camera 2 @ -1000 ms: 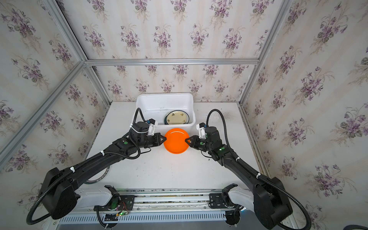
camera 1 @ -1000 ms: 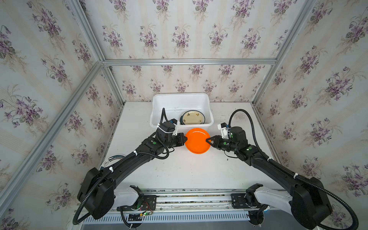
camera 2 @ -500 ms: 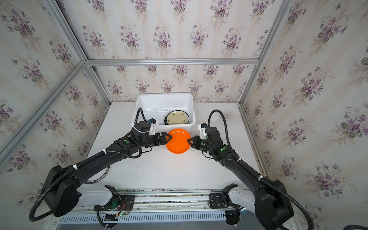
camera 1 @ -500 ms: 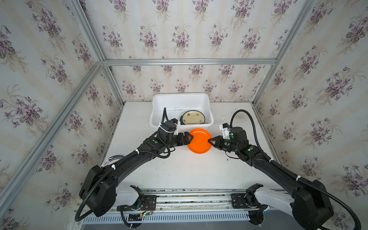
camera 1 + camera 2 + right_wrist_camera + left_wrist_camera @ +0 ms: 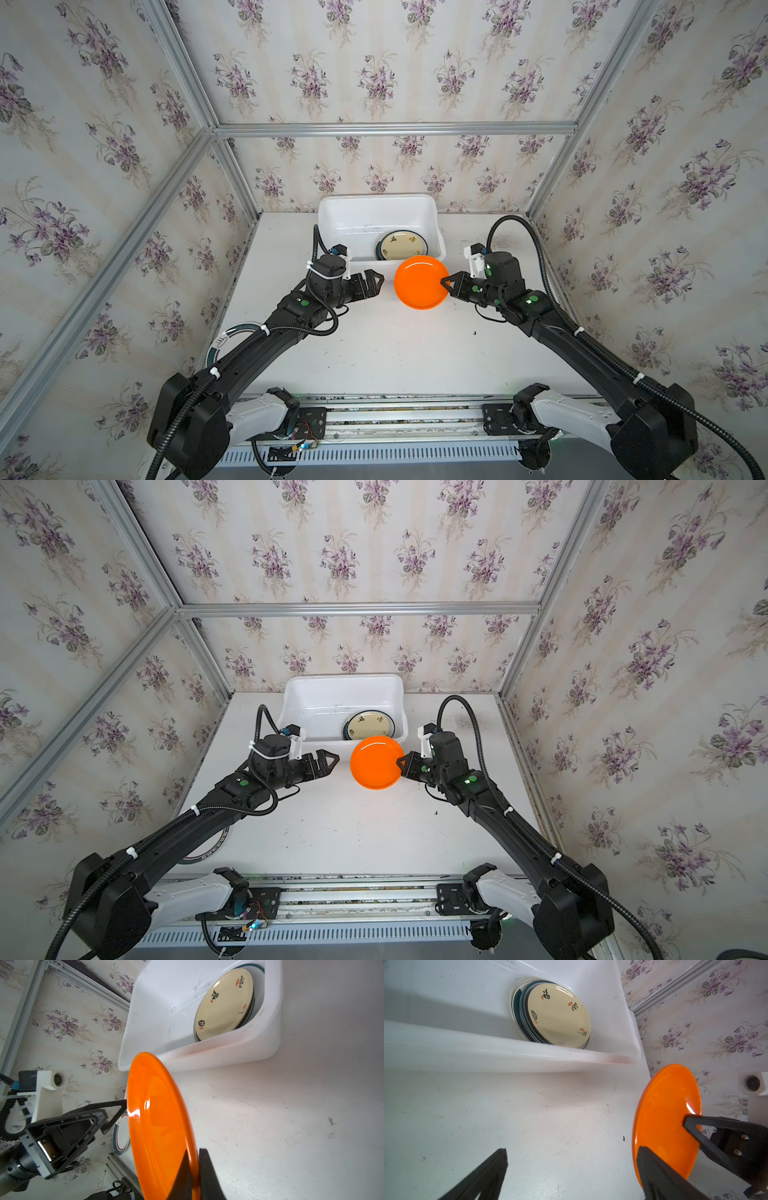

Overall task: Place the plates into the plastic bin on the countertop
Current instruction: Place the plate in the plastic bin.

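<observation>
Just ahead of the right end effector (image 5: 444, 285), which pinches the orange plate (image 5: 419, 282) by its rim, the cream-topped plates (image 5: 401, 246) sit in the plastic bin (image 5: 332, 216), while the left end effector (image 5: 376, 282) gapes empty, a teal-rimmed plate (image 5: 232, 336) unplaced behind it.

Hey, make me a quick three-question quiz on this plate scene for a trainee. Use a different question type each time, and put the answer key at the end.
1. True or false: the right gripper is shut on the rim of the orange plate.
2. The left gripper is: A) open, holding nothing; B) shut on the orange plate; C) shut, holding nothing.
3. Fill in: the cream plate with Chinese characters tops a stack inside the ____.

Key: 1 true; 2 A; 3 plastic bin.
</observation>
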{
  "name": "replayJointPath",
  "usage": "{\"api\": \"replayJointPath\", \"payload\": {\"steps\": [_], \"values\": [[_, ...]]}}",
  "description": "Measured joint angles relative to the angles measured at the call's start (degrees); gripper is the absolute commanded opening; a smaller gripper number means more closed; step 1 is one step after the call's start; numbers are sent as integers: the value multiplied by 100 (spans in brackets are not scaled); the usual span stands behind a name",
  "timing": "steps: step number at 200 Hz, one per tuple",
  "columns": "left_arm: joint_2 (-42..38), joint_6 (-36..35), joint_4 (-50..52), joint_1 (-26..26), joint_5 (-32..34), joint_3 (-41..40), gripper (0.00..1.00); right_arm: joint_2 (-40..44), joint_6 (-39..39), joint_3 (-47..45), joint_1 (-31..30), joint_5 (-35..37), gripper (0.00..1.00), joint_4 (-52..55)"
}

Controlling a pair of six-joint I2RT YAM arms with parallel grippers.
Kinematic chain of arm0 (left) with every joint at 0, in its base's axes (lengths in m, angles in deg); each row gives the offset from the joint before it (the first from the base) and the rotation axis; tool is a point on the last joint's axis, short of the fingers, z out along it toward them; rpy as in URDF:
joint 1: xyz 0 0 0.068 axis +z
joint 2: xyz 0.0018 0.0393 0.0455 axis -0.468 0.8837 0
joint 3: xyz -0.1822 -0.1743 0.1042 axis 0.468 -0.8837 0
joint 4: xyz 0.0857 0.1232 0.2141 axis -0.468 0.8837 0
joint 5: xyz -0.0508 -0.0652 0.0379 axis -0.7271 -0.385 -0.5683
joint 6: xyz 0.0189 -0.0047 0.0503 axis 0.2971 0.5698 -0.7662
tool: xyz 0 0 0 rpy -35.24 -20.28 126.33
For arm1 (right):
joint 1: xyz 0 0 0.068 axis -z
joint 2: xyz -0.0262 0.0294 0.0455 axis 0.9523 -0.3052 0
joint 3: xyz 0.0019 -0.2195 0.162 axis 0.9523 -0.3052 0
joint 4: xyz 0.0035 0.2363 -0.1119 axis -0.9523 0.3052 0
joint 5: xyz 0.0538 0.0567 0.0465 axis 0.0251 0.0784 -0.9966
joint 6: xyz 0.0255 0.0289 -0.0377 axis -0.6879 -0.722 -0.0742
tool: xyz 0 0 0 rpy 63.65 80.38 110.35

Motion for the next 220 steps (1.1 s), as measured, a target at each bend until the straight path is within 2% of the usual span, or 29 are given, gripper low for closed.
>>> {"api": "replayJointPath", "payload": {"steps": [72, 177, 220], "values": [[-671, -90, 33, 485, -63, -525, 99, -907, 546, 1377, 9, 323, 0, 472], [-1357, -160, 710, 1233, 59, -608, 99, -3856, 953, 4312, 151, 356, 0, 1091], [-1591, -343, 1106, 1456, 411, -470, 99, -5156, 1204, 5685, 245, 754, 0, 1766]]}}
